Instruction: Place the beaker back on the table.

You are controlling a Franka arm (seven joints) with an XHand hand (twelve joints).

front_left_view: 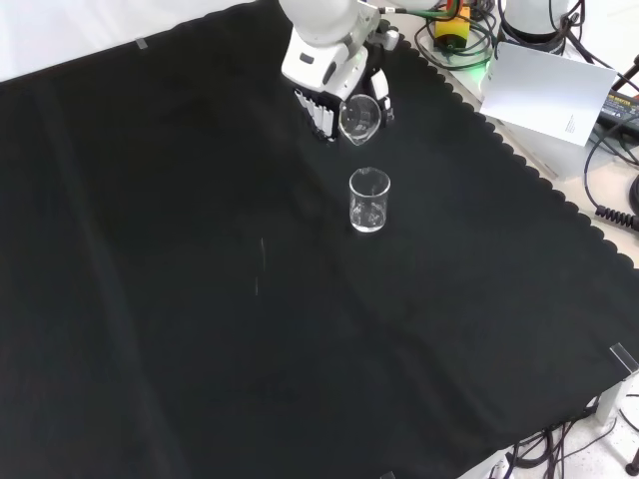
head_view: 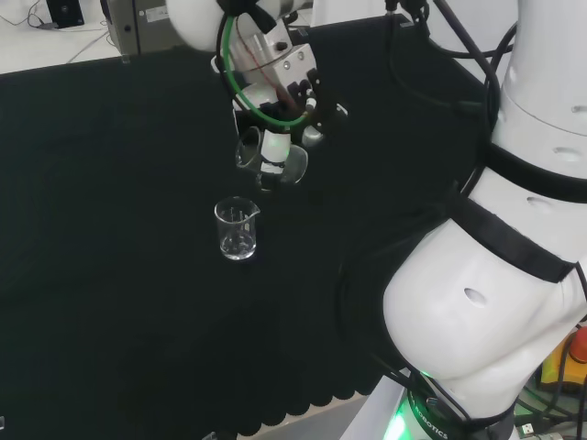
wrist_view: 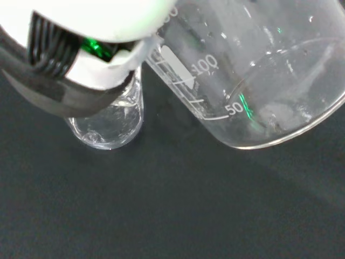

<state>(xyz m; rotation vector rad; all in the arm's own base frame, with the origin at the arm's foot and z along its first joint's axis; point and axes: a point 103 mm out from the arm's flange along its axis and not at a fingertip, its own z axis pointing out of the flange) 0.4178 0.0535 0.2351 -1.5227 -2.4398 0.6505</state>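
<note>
hand: black and white hand (head_view: 275, 101) curled round tilted clear glass beaker (front_left_view: 359, 118), held above black-clothed counter (front_left_view: 200, 299)
neighbour: second clear glass beaker (front_left_view: 368, 201) upright nearby, so set-down needs clearance

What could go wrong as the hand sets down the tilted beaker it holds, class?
1. The held beaker is tilted above the black cloth; released like that, it could tip or roll.
2. A second beaker stands upright close by; lowering the hand could knock it over.
</note>
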